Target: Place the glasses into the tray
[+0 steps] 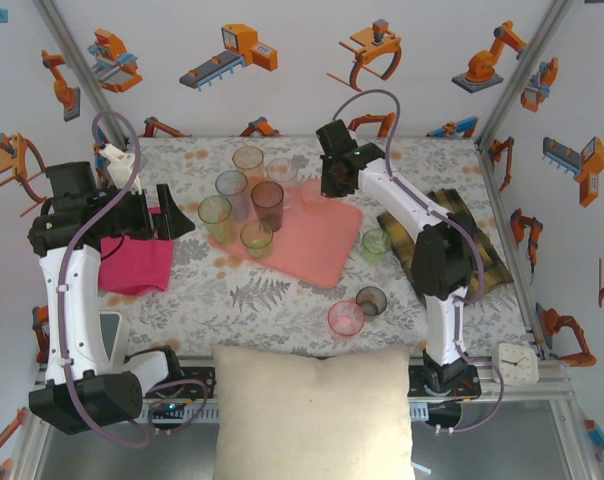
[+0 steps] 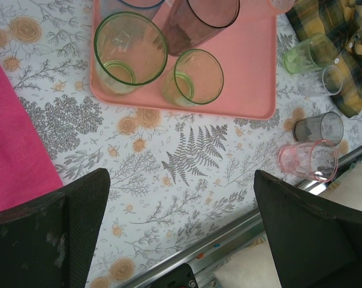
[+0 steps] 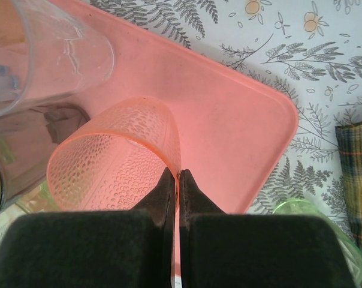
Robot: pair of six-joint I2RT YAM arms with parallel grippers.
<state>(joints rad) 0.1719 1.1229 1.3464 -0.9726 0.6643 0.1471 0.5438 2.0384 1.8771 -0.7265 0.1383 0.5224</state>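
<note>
Pinching gripper: right gripper (image 3: 178, 179), jaws pressed together on the wall of the dimpled orange-pink translucent plastic tumbler (image 3: 112, 165).
Held tumbler's place: over the flat salmon-pink plastic tray (image 3: 229, 114), by its far edge; whether it touches the tray I cannot tell.
Left gripper (image 2: 181, 180): jaws spread wide, holding nothing, above the floral tablecloth (image 2: 187, 156), beside the magenta cloth (image 2: 13, 138).
On the tray: green tumbler (image 2: 130, 51) just beside another green tumbler (image 2: 196, 78), at the edge nearest the left arm; smoky brown tumbler (image 2: 199, 21) behind them.
Off the tray: pale green tumbler (image 2: 304, 57) and clear tumbler (image 2: 332, 79) against the yellow-black plaid cloth (image 2: 343, 36); grey tumbler (image 2: 317, 128) and pink tumbler (image 2: 308, 161) just beside each other, near the table's front edge.
</note>
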